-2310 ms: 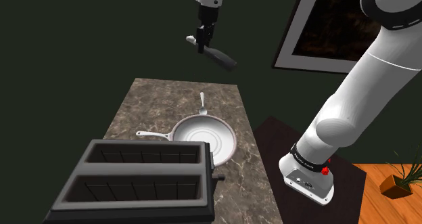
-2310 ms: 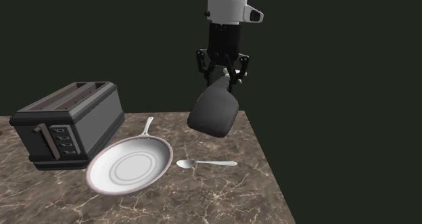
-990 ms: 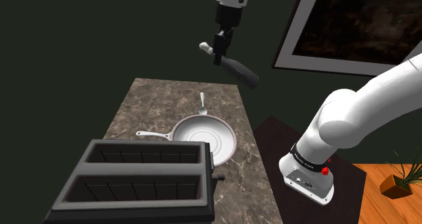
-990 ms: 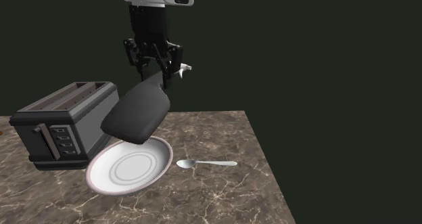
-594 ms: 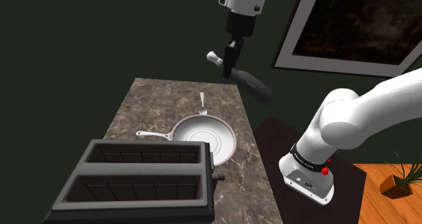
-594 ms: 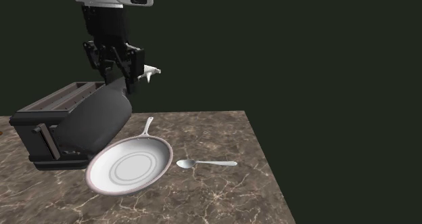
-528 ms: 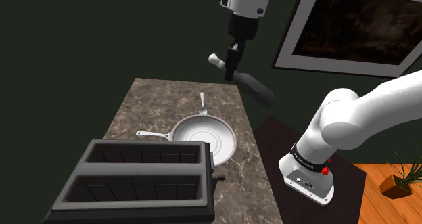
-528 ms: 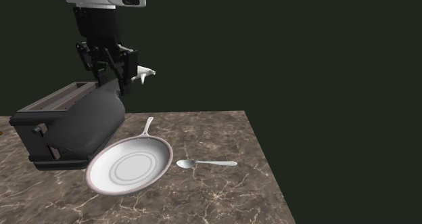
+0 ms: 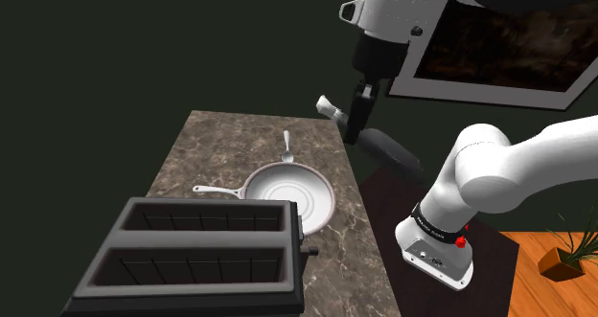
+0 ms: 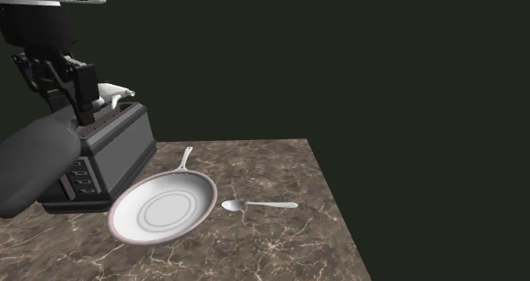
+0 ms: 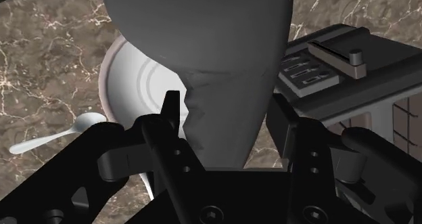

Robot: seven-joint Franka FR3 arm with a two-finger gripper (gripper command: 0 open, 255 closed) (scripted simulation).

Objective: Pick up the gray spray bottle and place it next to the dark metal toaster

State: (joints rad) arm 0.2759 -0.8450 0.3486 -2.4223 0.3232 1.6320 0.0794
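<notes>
Our fingers point(image 11: 170, 118) are clamped on the neck of the dark gray spray bottle point(image 11: 203, 40), which hangs slanted in the air off to the side of the pan point(image 11: 130, 77), with the toaster point(image 11: 345, 74) lower and just beside it

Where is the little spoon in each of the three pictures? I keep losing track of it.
Shoulder view: the spoon lies near the middle, just beyond the white pan.
Second exterior view: the spoon lies lower middle, right of the pan.
Wrist view: the spoon lies beside the pan, on the side away from the toaster.
Shared landmark: the pan; the spoon's bowl end points at it.
</notes>
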